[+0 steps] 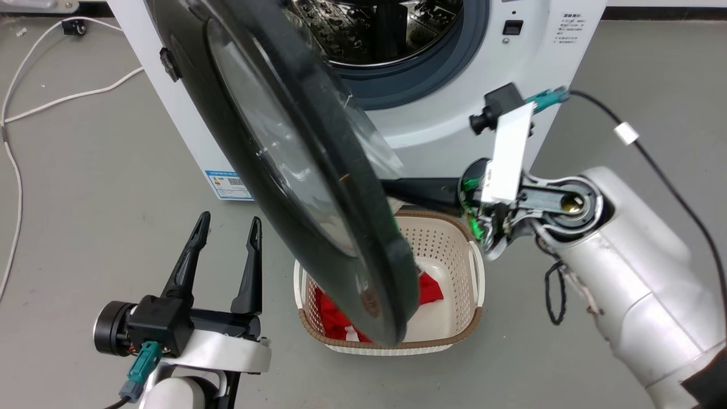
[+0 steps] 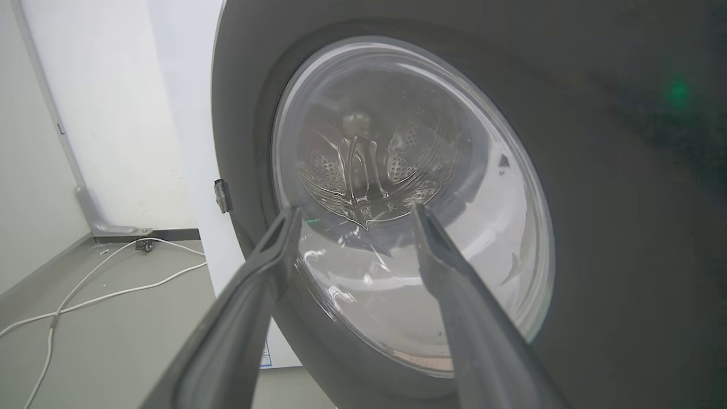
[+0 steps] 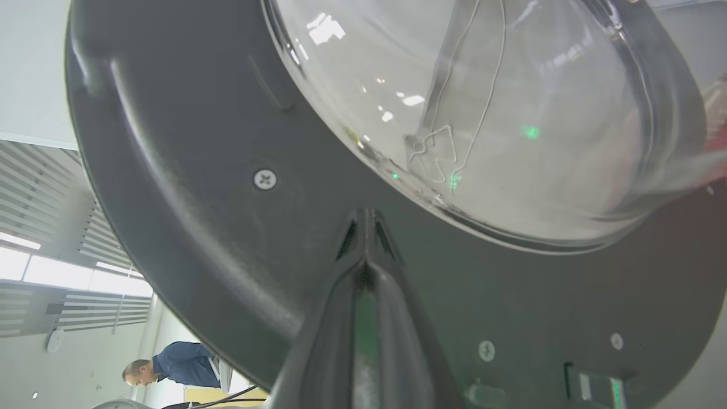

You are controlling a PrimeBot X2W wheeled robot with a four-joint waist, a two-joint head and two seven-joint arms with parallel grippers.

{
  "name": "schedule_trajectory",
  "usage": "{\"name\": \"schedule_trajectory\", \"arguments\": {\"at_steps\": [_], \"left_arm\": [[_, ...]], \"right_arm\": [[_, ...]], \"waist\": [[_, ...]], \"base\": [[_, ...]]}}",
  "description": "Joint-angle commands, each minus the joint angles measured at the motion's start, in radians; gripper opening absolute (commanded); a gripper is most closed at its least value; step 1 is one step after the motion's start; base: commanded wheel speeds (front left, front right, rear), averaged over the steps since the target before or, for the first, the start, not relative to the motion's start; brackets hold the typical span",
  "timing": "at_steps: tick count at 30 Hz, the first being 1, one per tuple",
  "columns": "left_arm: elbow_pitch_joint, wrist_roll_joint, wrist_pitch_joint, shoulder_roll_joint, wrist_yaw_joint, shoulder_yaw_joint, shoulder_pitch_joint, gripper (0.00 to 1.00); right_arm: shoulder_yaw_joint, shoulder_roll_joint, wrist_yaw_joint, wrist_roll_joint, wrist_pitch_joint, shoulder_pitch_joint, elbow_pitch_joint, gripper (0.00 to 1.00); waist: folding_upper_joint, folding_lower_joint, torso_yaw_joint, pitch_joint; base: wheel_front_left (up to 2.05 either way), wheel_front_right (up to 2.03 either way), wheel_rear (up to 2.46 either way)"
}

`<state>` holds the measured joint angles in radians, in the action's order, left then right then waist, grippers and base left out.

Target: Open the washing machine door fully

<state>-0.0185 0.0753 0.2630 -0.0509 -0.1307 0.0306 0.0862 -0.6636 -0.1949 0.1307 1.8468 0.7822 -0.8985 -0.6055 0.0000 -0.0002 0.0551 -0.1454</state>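
Top of washing machine door (image 1: 295, 170) cut by frame edge; door hides tips of right fingers (image 1: 423, 193), part of basket (image 1: 454, 267).

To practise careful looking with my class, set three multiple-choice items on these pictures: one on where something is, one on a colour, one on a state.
1. Where does the laundry basket stand?
A. On the floor in front of the washing machine
B. On top of the machine
C. Inside the drum

2. What colour is the cloth in the basket?
A. Blue
B. Red
C. Green

3. How does the left gripper stand?
A. Shut on the basket's rim
B. Shut on a cable
C. Open, holding nothing

Answers:
1 A: the head view shows it on the grey floor, under the swung-out washing machine door.
2 B: red fabric lies in its bottom.
3 C: its two fingers stand apart, with nothing held between them.
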Motion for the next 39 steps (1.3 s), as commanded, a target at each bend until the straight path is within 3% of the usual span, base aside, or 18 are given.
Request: {"name": "schedule_trajectory", "arguments": {"at_steps": [1,11,24,25,27,28,34,39], "left_arm": [[0.002,0.007,0.002,0.001,0.001,0.002,-0.006,1.0],[0.011,0.013,0.002,0.001,0.009,0.002,-0.009,1.0],[0.017,0.017,0.002,0.001,0.023,-0.024,-0.033,1.0],[0.017,0.017,0.002,0.001,0.022,-0.026,-0.034,1.0],[0.017,0.015,0.002,0.001,0.023,-0.032,-0.037,1.0],[0.016,0.014,0.002,0.001,0.023,-0.036,-0.039,1.0],[0.017,0.01,0.002,0.001,0.021,-0.057,-0.053,1.0],[0.023,0.007,0.002,0.001,0.019,-0.067,-0.062,1.0]], "right_arm": [[-0.011,0.014,0.0,0.001,-0.003,0.019,0.011,0.0],[-0.025,0.051,0.0,0.002,-0.117,0.063,0.041,0.0],[0.218,-0.016,0.0,-0.043,-0.606,0.289,0.195,0.0],[0.239,-0.024,0.0,-0.047,-0.642,0.321,0.215,0.03],[0.28,-0.035,0.0,-0.054,-0.713,0.39,0.258,0.64],[0.3,-0.039,0.0,-0.055,-0.746,0.425,0.28,1.0],[0.393,-0.055,0.0,-0.081,-0.913,0.615,0.387,1.0],[0.451,-0.081,0.0,-0.225,-1.032,0.711,0.406,1.0]], "waist": [[0.0,0.0002,0.001,0.0],[0.0,0.0002,-0.001,0.005],[0.0,0.0002,-0.03,0.038],[0.0,0.0002,-0.032,0.039],[0.0,0.0002,-0.033,0.044],[0.0,0.0002,-0.035,0.046],[0.0,0.0002,-0.045,0.062],[0.0,0.0002,-0.054,0.072]], "base": [[0.0,0.0,0.0],[0.0,0.0,0.0],[0.0,0.0,0.0],[0.0,0.0,0.0],[0.0,0.0,0.0],[0.0,0.0,0.0],[0.0,0.0,0.0],[0.0,0.0,0.0]]}}
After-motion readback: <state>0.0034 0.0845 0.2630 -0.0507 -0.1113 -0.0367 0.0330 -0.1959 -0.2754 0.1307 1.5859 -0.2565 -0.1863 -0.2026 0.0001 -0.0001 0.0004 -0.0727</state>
